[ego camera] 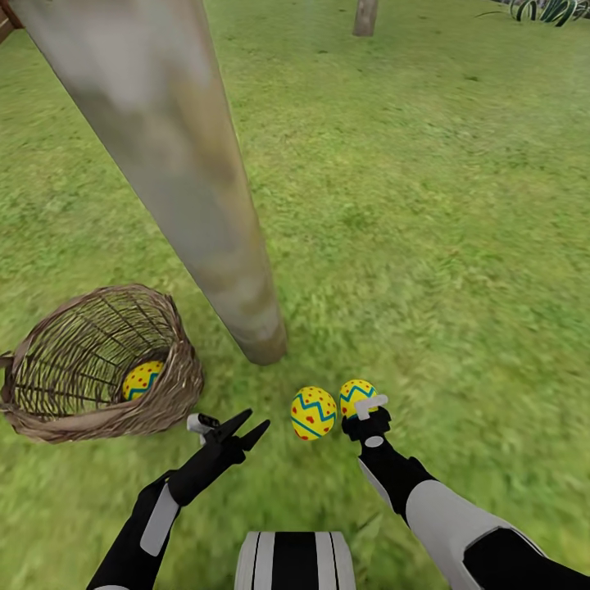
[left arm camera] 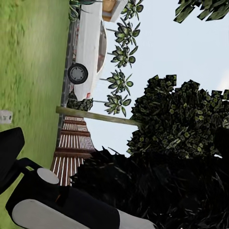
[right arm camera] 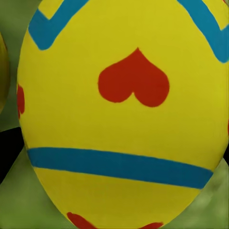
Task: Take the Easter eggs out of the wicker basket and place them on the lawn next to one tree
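The thick pale tree leans across the lawn, its foot near the middle of the head view. The wicker basket stands upright at the left, with one Easter egg inside. A second egg rests on the grass just in front of the trunk's foot. Beside it, my right gripper is shut on a third egg, which shows very close in the right wrist view. My left gripper hovers open and empty between the basket and the eggs.
Another trunk and a spiky plant stand far back. The left wrist view takes in a slatted wooden fence, a white car and a dark-leaved tree. Open grass spreads to the right.
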Tool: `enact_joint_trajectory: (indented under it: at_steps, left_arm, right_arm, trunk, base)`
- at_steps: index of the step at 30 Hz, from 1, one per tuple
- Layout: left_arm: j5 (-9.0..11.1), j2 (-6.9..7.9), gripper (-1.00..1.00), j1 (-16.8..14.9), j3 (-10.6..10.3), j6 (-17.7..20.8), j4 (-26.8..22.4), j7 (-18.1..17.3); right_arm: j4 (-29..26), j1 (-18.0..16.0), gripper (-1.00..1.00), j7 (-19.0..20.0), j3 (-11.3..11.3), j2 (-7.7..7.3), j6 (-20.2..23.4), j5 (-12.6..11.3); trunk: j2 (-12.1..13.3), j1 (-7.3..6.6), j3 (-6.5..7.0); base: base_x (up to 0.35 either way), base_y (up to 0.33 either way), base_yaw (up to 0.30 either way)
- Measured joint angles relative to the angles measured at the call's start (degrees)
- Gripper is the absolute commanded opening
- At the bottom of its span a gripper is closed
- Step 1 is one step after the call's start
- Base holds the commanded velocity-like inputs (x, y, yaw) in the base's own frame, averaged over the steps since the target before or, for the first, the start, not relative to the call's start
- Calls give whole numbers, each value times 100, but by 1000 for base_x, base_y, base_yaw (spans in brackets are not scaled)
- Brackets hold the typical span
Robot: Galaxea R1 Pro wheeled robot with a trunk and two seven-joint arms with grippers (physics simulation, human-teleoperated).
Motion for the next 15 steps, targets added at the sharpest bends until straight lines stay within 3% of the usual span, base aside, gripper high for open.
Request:
enact_joint_trajectory:
  at_steps: [1, 15]
  left_arm:
    - [0, 0, 100, 0, 1, -1, -2, 0]
    - [35, 8, 100, 64, 10, -10, 7, 0]
  right_arm:
    - [11, 0, 100, -17, 0, 6, -2, -4]
    - [139, -38, 100, -82, 50, 4, -30, 89]
  trunk:
    - [0, 0, 0]
    - [3, 1, 0]
  base:
    - [14, 0, 0]
    - [0, 0, 0]
